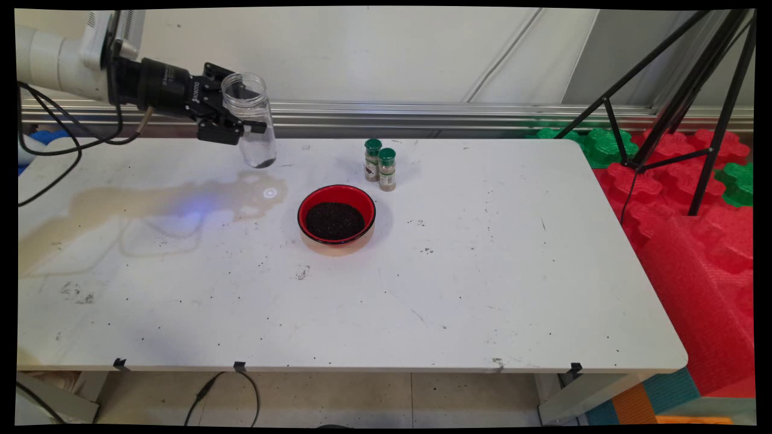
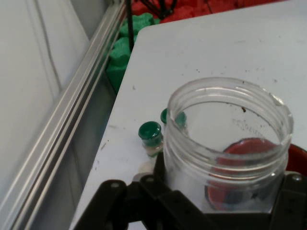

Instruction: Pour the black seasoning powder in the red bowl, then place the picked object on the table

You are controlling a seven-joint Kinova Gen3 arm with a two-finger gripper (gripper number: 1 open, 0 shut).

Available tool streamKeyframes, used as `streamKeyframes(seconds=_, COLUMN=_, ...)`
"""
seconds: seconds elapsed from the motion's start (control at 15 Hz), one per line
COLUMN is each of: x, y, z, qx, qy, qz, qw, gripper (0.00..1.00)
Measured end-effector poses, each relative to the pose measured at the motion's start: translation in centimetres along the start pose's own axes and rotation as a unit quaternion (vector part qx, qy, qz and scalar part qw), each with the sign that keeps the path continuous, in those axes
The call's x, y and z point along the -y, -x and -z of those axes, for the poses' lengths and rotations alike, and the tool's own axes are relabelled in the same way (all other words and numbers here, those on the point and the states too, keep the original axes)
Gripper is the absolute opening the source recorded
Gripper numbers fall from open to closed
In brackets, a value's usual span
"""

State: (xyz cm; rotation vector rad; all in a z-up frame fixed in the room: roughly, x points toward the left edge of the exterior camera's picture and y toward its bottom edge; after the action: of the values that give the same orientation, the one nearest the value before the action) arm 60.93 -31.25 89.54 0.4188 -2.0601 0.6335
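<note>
One clear jar [image 1: 250,120] sat clamped in my pincer [image 1: 232,123], held upright above the table [image 1: 482,271] at the upper left of the frame, nearly empty. The red bowl [image 1: 336,217] of dark grains lay at centre, two spice bottles [image 1: 380,164] just behind it. Risk: smooth glass could slip if my grip slackened.

A white table [image 1: 482,289] is marked by a tan shadow [image 1: 151,205] at its left and scattered dark specks. A red bowl [image 1: 336,218] of dark grains is set near the middle, and two green-capped spice jars [image 1: 380,164] are stood together just beyond it, toward the far edge.
</note>
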Motion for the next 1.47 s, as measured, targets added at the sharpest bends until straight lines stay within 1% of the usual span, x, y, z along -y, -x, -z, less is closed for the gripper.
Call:
streamKeyframes(seconds=0.13, x=0.1, y=0.7, z=-0.6, qx=-0.009, qy=-0.008, qz=0.034, qw=0.9994, gripper=0.0)
streamKeyframes(seconds=0.27, x=0.3, y=1.2, z=-1.2, qx=-0.015, qy=-0.014, qz=0.058, qw=0.9981, gripper=0.0)
streamKeyframes(seconds=0.4, x=0.4, y=1.8, z=-2.1, qx=-0.021, qy=-0.022, qz=0.089, qw=0.9955, gripper=0.0)
streamKeyframes(seconds=0.6, x=0.7, y=2.9, z=-3.5, qx=-0.024, qy=-0.032, qz=0.125, qw=0.9913, gripper=0.0)
streamKeyframes(seconds=1.0, x=1.4, y=5.3, z=-6.4, qx=-0.023, qy=-0.047, qz=0.168, qw=0.9843, gripper=0.0)
streamKeyframes(seconds=1.47, x=1.6, y=7.1, z=-9.1, qx=-0.021, qy=-0.054, qz=0.192, qw=0.9797, gripper=0.0)
